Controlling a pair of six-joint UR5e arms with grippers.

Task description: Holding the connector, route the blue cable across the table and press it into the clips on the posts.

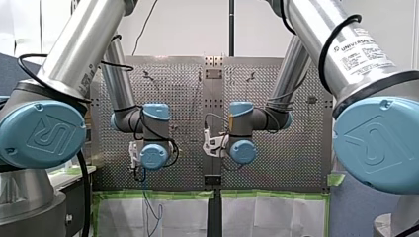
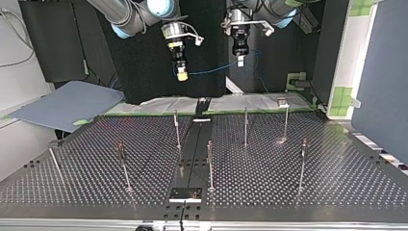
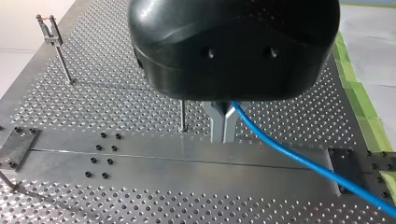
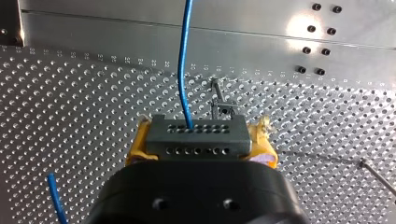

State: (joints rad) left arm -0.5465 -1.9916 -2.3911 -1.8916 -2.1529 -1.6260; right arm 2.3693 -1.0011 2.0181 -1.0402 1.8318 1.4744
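right gripper (image 4: 200,147) pinches connector (image 4: 196,133) in yellow pads, left gripper (image 3: 223,128) shut on blue cable (image 3: 299,158), presumably controlling the span above table's (image 3: 116,93) arm-side edge; posts (image 2: 246,126) not yet clipped.

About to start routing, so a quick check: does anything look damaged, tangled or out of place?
Only the yellow pad beside the connector in my right gripper looks frayed at its edge. The blue cable runs untangled to my left gripper.

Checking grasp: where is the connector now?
In the right wrist view, the grey connector, blue cable attached, is clamped in the jaws of my right gripper.
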